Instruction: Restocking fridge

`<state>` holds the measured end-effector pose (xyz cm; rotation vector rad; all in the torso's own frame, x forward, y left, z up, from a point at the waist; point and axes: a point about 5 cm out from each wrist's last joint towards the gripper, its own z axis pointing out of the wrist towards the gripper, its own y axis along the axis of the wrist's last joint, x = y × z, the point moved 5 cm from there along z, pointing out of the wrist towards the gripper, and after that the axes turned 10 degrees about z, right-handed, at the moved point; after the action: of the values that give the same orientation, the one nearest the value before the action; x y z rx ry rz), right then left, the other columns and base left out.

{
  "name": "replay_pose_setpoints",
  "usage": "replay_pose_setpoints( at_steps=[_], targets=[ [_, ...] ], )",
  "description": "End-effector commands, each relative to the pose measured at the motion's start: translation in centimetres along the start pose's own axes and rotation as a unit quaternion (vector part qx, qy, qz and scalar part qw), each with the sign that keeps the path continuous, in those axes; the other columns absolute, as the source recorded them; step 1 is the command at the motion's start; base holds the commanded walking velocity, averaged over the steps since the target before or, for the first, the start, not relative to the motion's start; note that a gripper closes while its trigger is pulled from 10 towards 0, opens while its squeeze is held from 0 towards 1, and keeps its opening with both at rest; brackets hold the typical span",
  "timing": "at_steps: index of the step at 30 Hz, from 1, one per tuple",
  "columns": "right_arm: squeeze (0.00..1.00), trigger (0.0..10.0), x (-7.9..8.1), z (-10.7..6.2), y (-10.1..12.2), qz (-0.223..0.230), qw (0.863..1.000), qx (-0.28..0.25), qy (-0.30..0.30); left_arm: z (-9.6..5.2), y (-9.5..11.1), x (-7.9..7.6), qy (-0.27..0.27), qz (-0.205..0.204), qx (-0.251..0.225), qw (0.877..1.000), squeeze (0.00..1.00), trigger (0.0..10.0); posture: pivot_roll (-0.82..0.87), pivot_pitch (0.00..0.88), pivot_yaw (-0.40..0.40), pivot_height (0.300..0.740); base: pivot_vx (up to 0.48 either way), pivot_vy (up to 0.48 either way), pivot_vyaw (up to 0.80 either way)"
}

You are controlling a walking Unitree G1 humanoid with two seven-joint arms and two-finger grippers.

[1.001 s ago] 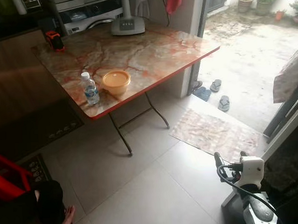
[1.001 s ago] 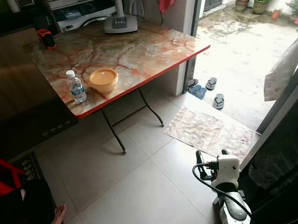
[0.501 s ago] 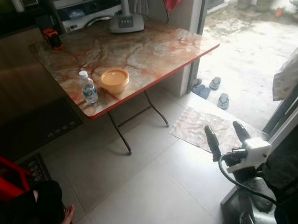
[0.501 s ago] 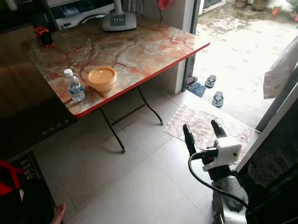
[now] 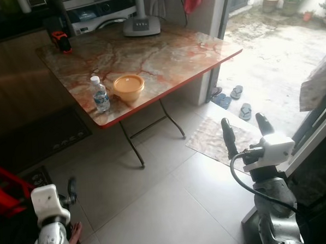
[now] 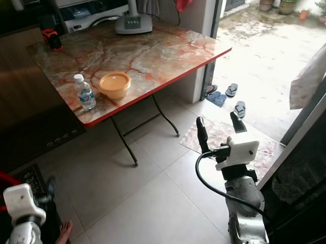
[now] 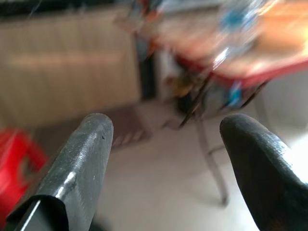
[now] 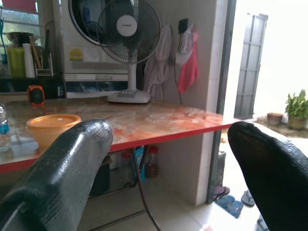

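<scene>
Silver arms with white wrist blocks, a looping black cable point(image 6: 205, 181), and long black pincer fingers point(image 6: 201, 133).

No lettering can be read: the water bottle's point(image 5: 100, 96) blue label, the fan's point(image 8: 129, 32) hub badge and the yellow sticker point(image 8: 75, 54) behind it are too small.

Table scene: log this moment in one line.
bottle, orange bowl on table | right claw open, empty | left claw open, empty

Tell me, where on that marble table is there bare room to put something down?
Most of the table is bare: the whole stretch between the orange lidded bowl and the fan base. The near corner is crowded, where the water bottle stands beside the bowl.
</scene>
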<state>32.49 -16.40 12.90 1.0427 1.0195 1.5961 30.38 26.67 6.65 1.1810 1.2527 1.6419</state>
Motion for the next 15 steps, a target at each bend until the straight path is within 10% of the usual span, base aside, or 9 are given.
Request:
replay_pose_setpoints(
  at_steps=[1, 8, 15],
  targets=[
    [0.00, 10.0, 0.8, 0.3, 0.3, 0.015, 1.000, 0.006, 0.002, -0.7, 1.6, -2.2, -0.042, 0.026, -0.029, 0.998, 0.00, 10.0, -0.01, 0.000, 0.018, 0.740, 0.000, 0.000, 0.00],
    [0.00, 10.0, 0.2, -0.8, 0.0, 0.019, 0.999, 0.021, -0.039, -1.9, 7.3, -5.4, -0.078, 0.019, -0.114, 0.990, 0.00, 10.0, 0.01, 0.000, -0.003, 0.740, 0.000, 0.000, 0.00],
    [0.00, 10.0, 0.1, -2.1, -1.0, -0.022, 0.998, 0.057, -0.027, -3.6, 6.7, -8.1, -0.127, 0.027, -0.096, 0.987, 0.00, 10.0, 0.01, 0.000, -0.021, 0.740, 0.000, 0.000, 0.00]
  ],
)
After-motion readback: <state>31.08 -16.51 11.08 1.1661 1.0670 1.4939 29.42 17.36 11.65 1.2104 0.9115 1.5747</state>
